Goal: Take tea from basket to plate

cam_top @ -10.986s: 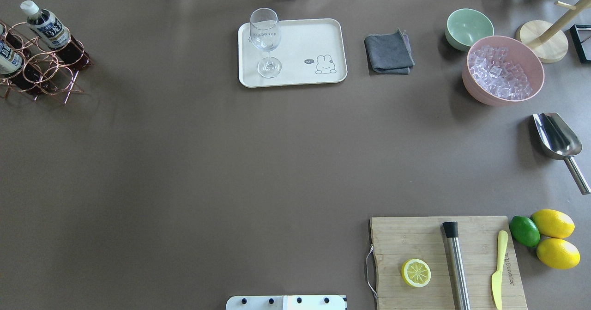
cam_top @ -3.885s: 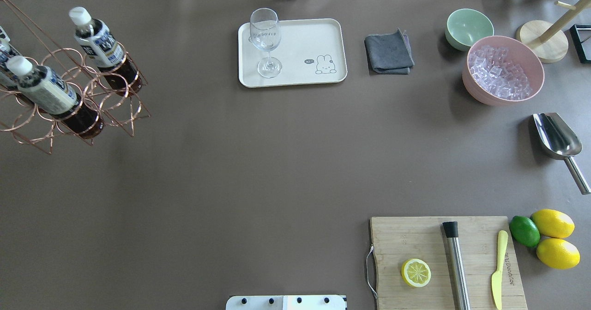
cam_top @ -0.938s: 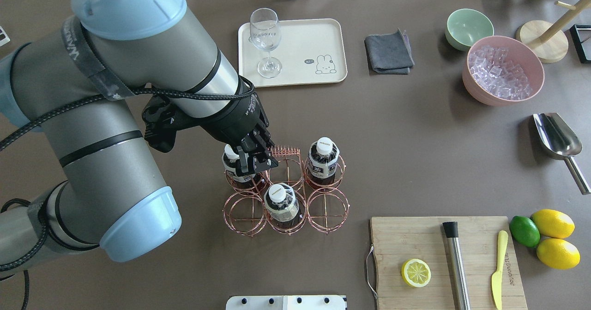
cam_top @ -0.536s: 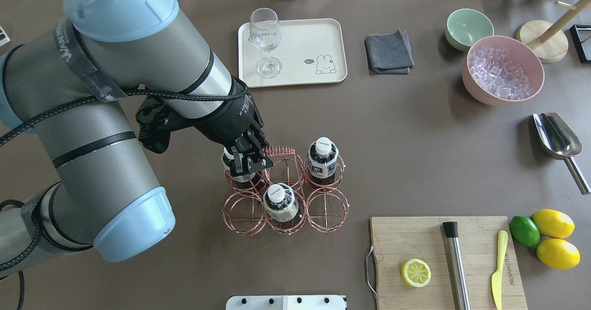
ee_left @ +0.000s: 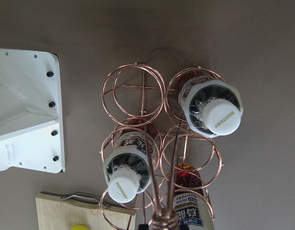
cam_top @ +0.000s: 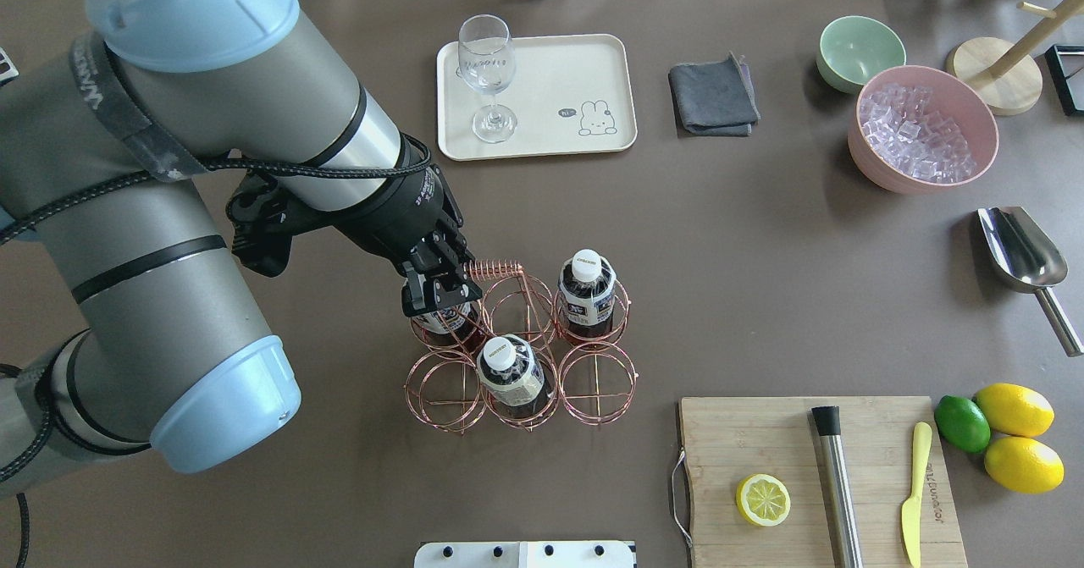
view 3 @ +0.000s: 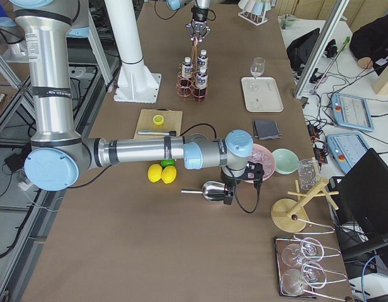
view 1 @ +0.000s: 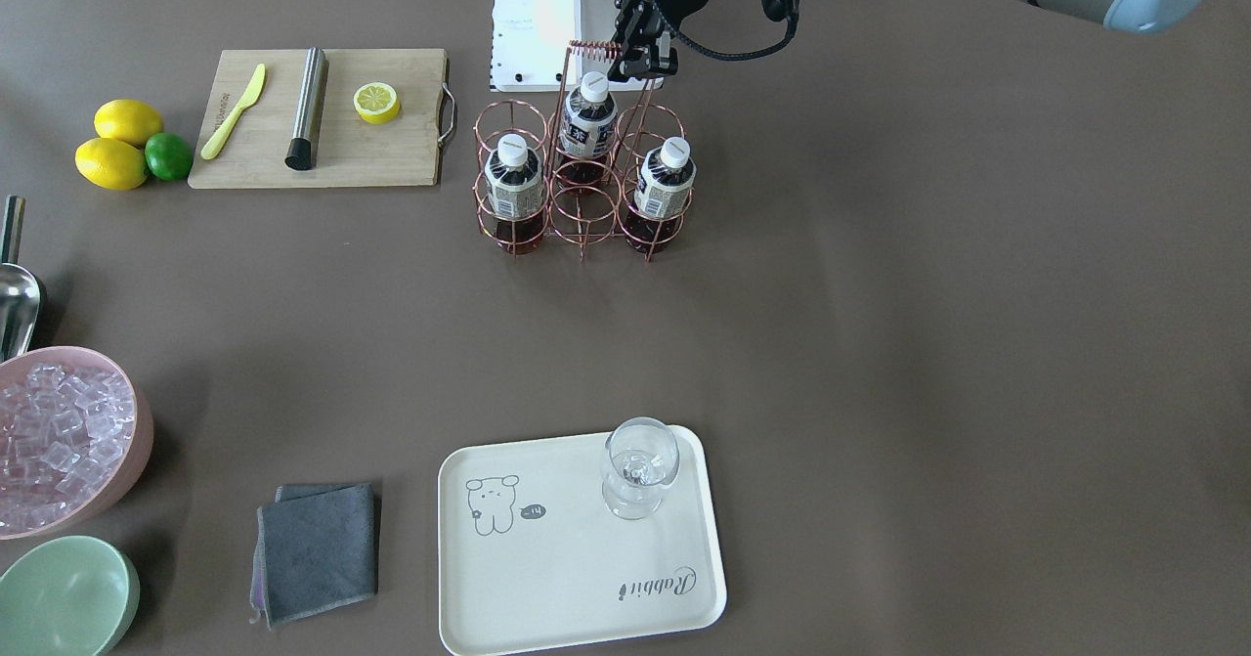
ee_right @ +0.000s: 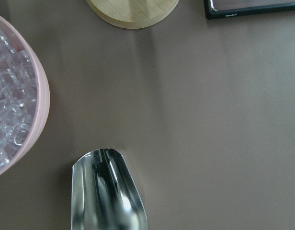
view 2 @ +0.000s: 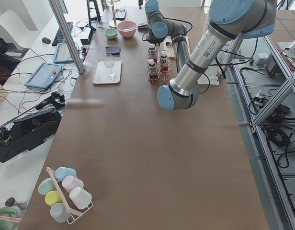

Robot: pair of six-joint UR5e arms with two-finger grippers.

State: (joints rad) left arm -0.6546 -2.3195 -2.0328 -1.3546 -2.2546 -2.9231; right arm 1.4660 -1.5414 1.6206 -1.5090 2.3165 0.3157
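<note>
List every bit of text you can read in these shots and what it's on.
"Rabbit": script on the plate.
"SUNTORY": on the white cap of a tea.
Too small or blurred to read: the tea labels, the print on the cutting board, the etching on the glass, the plate's speech bubble.

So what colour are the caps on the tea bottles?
White. The tea bottle caps show best in the left wrist-mounted view.

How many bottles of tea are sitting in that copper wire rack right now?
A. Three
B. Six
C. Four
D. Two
A: three white-capped tea bottles stand in the copper rack, and its other three rings are empty.
</note>
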